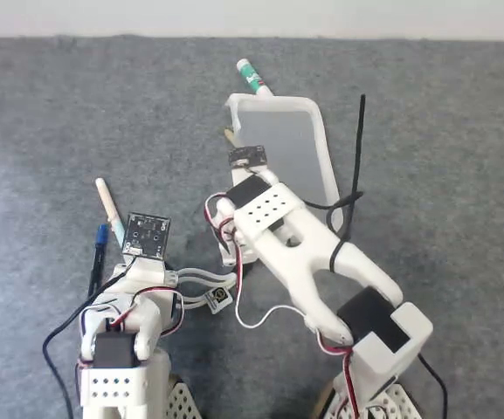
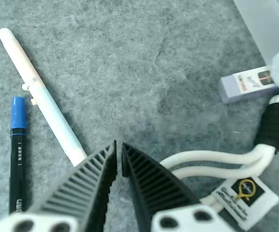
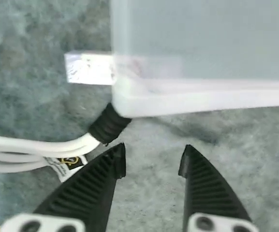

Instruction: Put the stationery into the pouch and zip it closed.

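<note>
High view: a translucent pouch (image 1: 291,144) lies flat on the grey tabletop (image 1: 42,131), toward 12 o'clock from the middle of the scene. A green-tipped marker (image 1: 253,76) juts out from its far corner, pointing to 11 o'clock. Well apart from the pouch, at 9 o'clock, a white pen (image 1: 109,208) lies on the tabletop. A blue-capped pen (image 1: 100,249) lies just beside it at its 7 o'clock, and both run roughly from 6 to 12. The right arm stretches in from 5 o'clock, its wrist over the pouch's near corner at 7 o'clock. The left arm sits at 7 o'clock of the scene, beside the two pens.

In the right wrist view the right claw (image 3: 154,157) is about half open with nothing between its jaws. It hangs above bare tabletop just short of the pouch's edge.

In the left wrist view the left claw (image 2: 119,151) is drawn together to a thin slit and grips nothing. One end of the white pen passes behind one of its fingers; whether they touch cannot be told. A small labelled block (image 2: 245,83) lies at the pouch's corner, and white cables (image 2: 212,162) cross near the claw.
</note>
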`<action>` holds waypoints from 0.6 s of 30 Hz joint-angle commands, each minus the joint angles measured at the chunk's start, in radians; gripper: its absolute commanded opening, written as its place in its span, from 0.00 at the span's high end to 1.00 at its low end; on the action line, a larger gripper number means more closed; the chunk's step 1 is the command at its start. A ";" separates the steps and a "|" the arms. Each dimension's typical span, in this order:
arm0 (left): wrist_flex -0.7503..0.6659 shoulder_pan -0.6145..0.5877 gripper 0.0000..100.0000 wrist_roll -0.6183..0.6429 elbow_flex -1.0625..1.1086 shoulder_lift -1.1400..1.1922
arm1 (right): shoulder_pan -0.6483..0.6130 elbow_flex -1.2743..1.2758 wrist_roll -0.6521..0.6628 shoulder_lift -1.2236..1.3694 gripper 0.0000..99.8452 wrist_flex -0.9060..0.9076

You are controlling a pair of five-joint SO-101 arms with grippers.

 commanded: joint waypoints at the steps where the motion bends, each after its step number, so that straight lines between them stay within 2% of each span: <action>1: 0.006 -0.002 0.99 -0.005 -0.005 -0.011 | -0.024 -0.040 -0.014 -0.001 0.81 -0.051; 11: 0.006 -0.002 0.99 -0.005 -0.005 -0.011 | -0.024 0.101 -0.015 -0.001 0.81 -0.288; 18: 0.006 -0.002 0.99 -0.005 -0.005 -0.011 | -0.050 0.157 -0.015 -0.001 0.81 -0.314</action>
